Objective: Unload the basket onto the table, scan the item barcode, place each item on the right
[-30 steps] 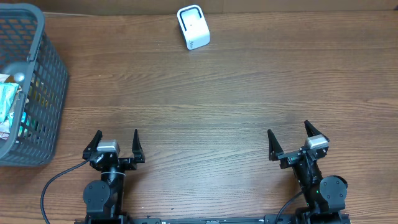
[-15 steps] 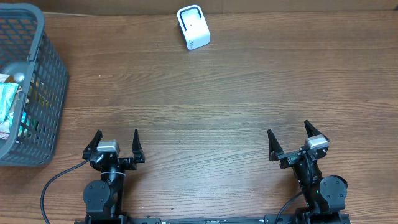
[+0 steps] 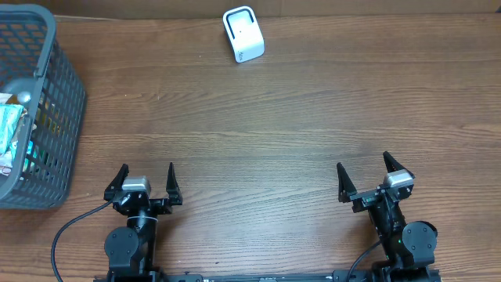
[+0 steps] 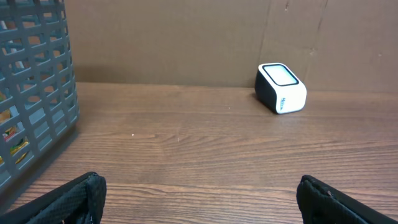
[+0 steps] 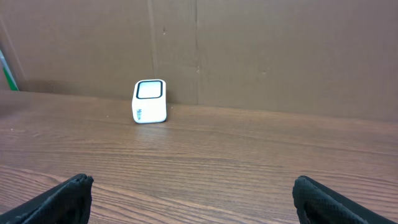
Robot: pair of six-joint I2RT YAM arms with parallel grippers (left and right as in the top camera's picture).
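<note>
Overhead: rounded white scanner (image 3: 243,34), dark-rimmed window on top; left fingers (image 3: 171,177) and right fingers (image 3: 341,180) wide apart.

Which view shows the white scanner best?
Left wrist: the white scanner is largest there, top window and side marking visible. Right wrist shows it smaller; overhead shows mainly its top.

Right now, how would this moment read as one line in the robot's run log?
stage: not started | left gripper: open, empty | right gripper: open, empty | barcode scanner: far edge, untouched | basket: holds packaged items
</note>
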